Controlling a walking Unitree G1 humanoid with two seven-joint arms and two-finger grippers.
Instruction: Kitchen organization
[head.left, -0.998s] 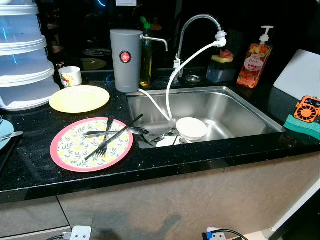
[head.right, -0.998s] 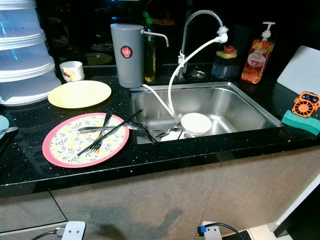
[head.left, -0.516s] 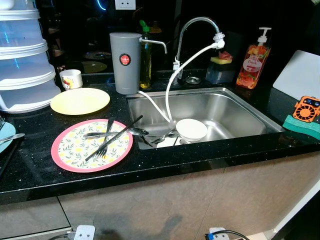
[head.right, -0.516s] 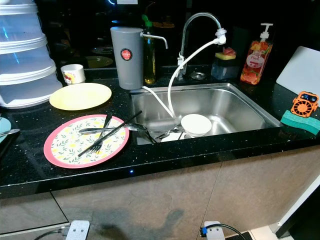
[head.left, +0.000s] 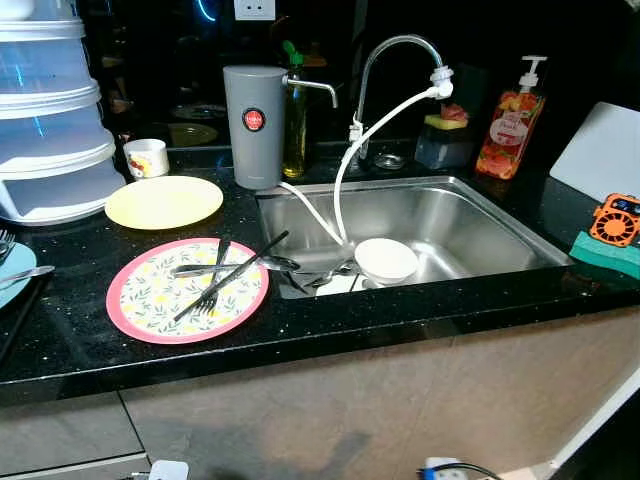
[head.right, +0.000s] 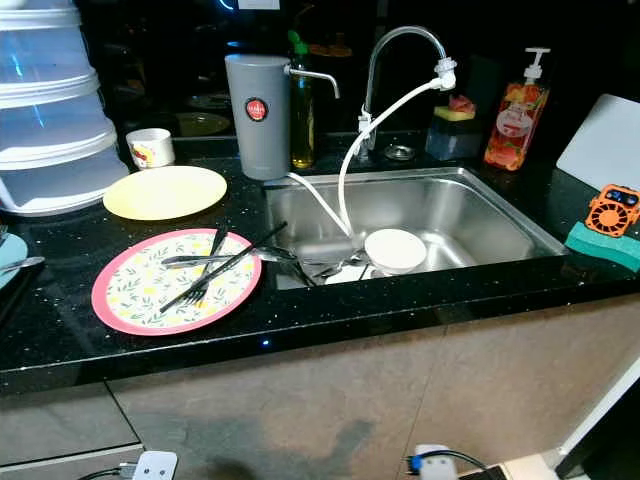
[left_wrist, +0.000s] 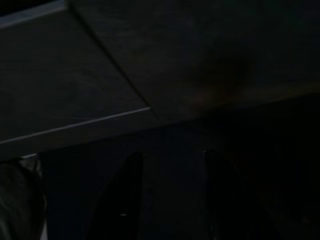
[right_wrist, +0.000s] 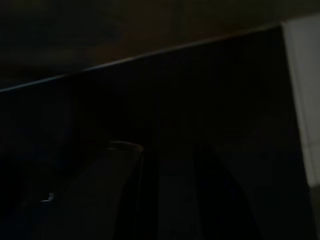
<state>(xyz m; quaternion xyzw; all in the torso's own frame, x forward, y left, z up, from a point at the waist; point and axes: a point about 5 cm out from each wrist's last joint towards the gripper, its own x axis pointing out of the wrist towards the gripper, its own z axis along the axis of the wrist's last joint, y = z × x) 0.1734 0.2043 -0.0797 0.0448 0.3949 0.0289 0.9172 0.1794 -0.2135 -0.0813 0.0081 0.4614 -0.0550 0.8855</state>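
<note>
Two grippers are hanging idle below the counter, fingers spread in the gloom.
Reaching first for the black fork (head.left: 205, 297) on the floral plate (head.left: 140, 305), left gripper (left_wrist: 170, 200) seems wisest; right gripper (right_wrist: 167, 195) waits.

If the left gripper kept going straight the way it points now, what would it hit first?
Hard to say: the left gripper hangs idle in the dark. Ahead of its parted fingers lies a shaded flat panel with a pale seam, probably cabinet front or floor; depth is unclear.

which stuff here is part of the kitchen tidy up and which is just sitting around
For the job:
- patterned plate with fork and other cutlery on it
- yellow plate
- white bowl in the sink
- small cup

Just lying about:
- soap dispenser
- grey canister
- orange gadget
- stacked clear containers
</note>
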